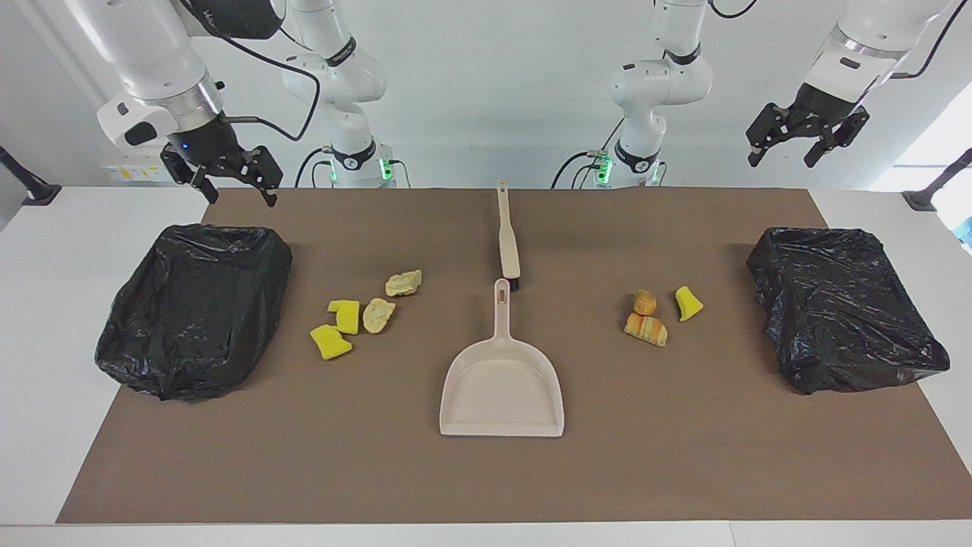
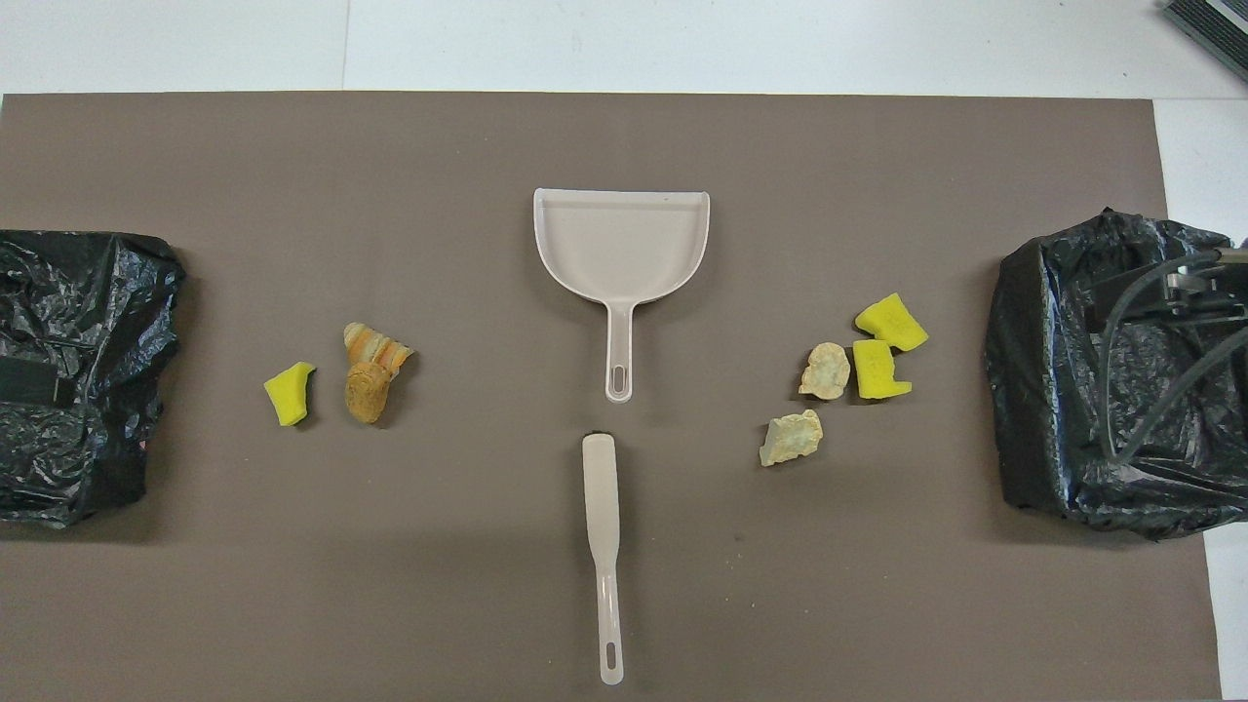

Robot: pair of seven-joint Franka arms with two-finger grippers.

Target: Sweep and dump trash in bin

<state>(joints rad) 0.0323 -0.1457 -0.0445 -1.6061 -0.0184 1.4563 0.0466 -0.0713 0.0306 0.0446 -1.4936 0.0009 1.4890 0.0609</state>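
Observation:
The trash lies in two clusters on the brown mat. Toward the right arm's end are two bright yellow sponge chunks (image 1: 344,315) (image 2: 877,370) and two pale lumps (image 1: 378,314) (image 2: 826,370). Toward the left arm's end are two bread-like pieces (image 1: 646,330) (image 2: 367,392) and a yellow chunk (image 1: 688,303) (image 2: 290,392). A bin lined with a black bag stands at each end (image 1: 197,311) (image 1: 847,308). My right gripper (image 1: 239,199) hangs open high over its bin's middle. My left gripper (image 1: 782,159) hangs open high above the left arm's end, holding nothing.
A beige dustpan (image 1: 501,387) (image 2: 621,244) lies mid-mat, handle toward the robots. A beige brush (image 1: 507,243) (image 2: 602,546) lies in line with it, nearer to the robots. The right arm's cables (image 2: 1160,322) show over the bin (image 2: 1072,390) in the overhead view.

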